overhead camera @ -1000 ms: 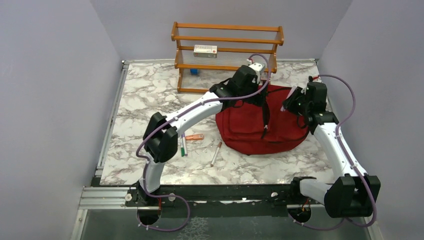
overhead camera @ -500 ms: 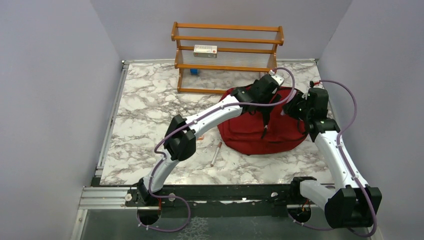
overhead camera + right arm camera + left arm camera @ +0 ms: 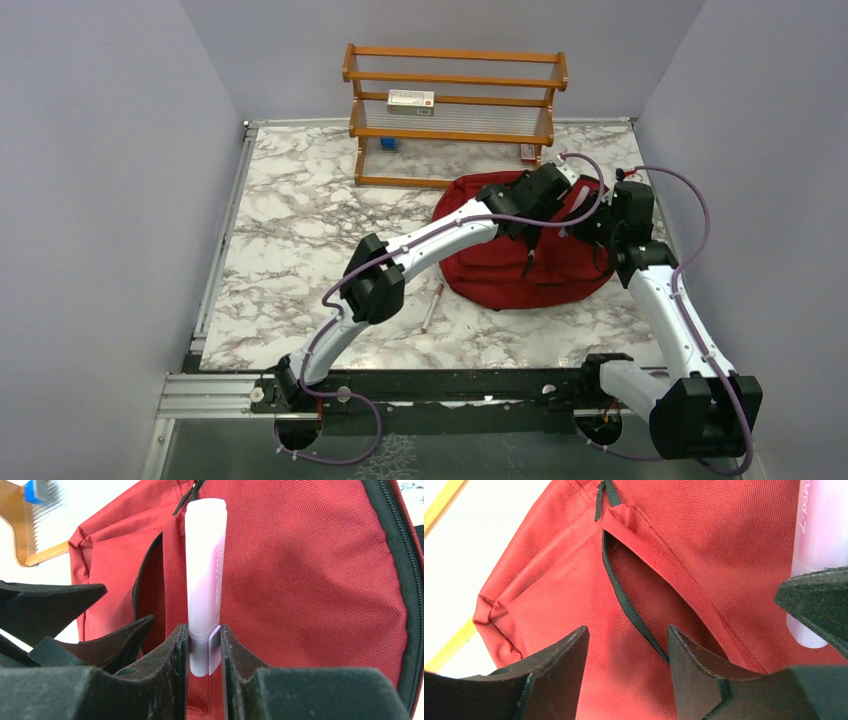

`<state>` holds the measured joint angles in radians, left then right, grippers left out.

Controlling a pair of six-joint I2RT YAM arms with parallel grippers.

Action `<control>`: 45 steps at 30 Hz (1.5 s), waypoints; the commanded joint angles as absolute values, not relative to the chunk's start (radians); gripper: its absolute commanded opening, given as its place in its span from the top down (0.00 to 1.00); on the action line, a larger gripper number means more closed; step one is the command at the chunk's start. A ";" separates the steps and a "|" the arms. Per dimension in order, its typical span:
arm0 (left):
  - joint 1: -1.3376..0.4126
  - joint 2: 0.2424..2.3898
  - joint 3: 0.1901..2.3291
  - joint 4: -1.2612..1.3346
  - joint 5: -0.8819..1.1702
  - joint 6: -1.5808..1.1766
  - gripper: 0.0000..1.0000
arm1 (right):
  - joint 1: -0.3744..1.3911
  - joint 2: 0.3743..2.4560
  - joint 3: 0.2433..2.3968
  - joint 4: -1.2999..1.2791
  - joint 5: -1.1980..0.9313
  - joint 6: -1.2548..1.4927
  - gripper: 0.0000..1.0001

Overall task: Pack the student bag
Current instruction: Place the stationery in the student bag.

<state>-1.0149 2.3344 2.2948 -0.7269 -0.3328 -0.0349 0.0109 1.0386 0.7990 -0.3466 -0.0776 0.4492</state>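
Marbled white-and-grey worktop (image 3: 300, 230) between plain lilac walls, with a slatted orange wooden rack (image 3: 455, 80) along its far edge. Toward the far right corner lies the student bag (image 3: 500, 275), a dark red backpack of coarse woven fabric, slumped flat. Its side pocket gapes along a black toothed zip slit (image 3: 624, 597).

The left gripper (image 3: 626, 630) hangs directly over this slit, jaws apart and nothing between them. The right gripper (image 3: 204, 630) is clamped on the capped end of a smooth pale pink cylindrical marker (image 3: 205, 570). The marker's long axis runs straight out from the fingers, nearly parallel to the slit, which lies just to its left. Insertion probably depends on shifting the tip leftward under the pocket's flap. A slim loose pen (image 3: 432, 307) lies near the bag's near-left side.
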 commanded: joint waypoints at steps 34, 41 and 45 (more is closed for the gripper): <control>-1.019 2.174 2.113 -0.566 -0.376 -0.079 1.00 | 0.005 1.226 0.828 -0.117 -0.479 0.555 0.96; -1.017 2.162 2.097 -0.537 -0.377 -0.101 1.00 | 0.005 1.282 0.848 -0.176 -0.555 0.525 0.97; -1.017 2.159 2.097 -0.534 -0.386 -0.101 1.00 | 0.005 1.273 0.843 -0.238 -0.572 0.515 0.96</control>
<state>-1.0176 2.2143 2.0975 -0.5762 -0.3885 -0.0856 0.0109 1.2812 0.8127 -0.1791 -0.5102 0.5419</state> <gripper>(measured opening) 0.008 0.285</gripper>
